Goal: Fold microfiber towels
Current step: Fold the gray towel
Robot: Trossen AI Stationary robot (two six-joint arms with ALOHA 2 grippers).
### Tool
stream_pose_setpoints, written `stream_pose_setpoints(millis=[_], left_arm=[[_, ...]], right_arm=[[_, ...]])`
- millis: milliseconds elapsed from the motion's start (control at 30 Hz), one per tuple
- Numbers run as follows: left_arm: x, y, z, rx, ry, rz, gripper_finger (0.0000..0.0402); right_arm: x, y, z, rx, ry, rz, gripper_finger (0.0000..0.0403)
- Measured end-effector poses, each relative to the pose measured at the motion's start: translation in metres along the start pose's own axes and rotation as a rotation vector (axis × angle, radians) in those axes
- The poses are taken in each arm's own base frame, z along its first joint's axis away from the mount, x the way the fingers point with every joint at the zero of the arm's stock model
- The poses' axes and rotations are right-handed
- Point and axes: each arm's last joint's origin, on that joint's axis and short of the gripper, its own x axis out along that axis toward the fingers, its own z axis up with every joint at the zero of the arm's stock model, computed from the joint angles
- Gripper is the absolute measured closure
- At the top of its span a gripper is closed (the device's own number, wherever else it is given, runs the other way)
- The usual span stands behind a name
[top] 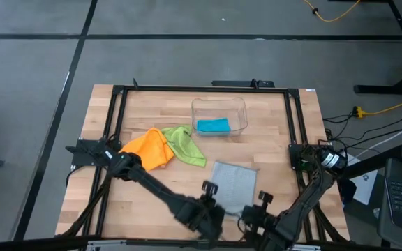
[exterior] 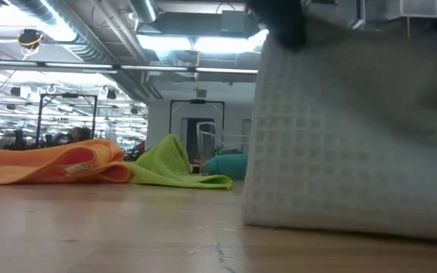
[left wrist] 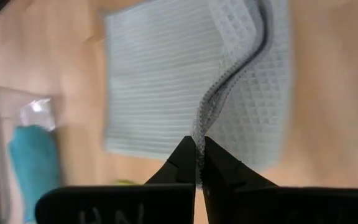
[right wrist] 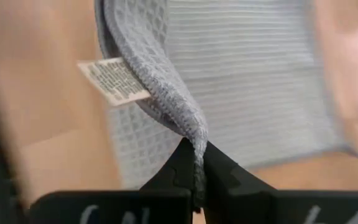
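Note:
The pale grey-blue towel (top: 234,183) lies near the table's front edge, its near edge raised; in the low view it hangs as a curtain (exterior: 355,136). My left gripper (left wrist: 197,148) is shut on its near left corner and my right gripper (right wrist: 196,154) on its near right corner. A white label (right wrist: 114,81) sticks out beside the right hold. The orange towel (top: 151,148) and the lime green towel (top: 187,144) lie crumpled at mid-left, touching each other. The teal towel (top: 212,125) lies in the clear bin (top: 241,111). My left gripper pinches a bunched edge of the grey-blue towel (left wrist: 201,124) between its two fingertips, slanting down from the near side. The cloth runs away from the fingers in a raised fold. My right gripper pinches the towel's hemmed edge (right wrist: 191,124) at its fingertips, slanting down from the near side, close to the label. The held edge is lifted, and the towel's lower part (exterior: 340,221) rests on the table.
A black frame (top: 117,90) runs around the wooden table top. Bare wood (top: 145,202) lies between the crumpled towels and the front edge, left of the grey-blue towel. The bin stands at the far middle.

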Motion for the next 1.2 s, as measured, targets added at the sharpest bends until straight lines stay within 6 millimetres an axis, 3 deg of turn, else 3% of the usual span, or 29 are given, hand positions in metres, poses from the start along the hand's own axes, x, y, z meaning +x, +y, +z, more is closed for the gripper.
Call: stream_pose_setpoints(millis=[367,733,933,1200], left_arm=[[0.056,0.062,-0.007,-0.064,0.136,0.0,0.0401],[0.078,0.081,-0.013,-0.055,0.171,0.014,0.0399],[0.089,0.099,-0.015,-0.103,0.181,-0.013,0.0348],[0.093,0.11,-0.019,-0.213,0.215,0.004,0.0285]], right_arm=[[0.019,-0.026,0.011,0.003,0.057,-0.193,0.0394],[0.066,-0.057,0.006,0.011,0.145,-0.354,0.0386],[0.083,-0.068,0.001,0.032,0.224,-0.386,0.0334],[0.079,-0.072,0.002,0.004,0.242,-0.433,0.0285]])
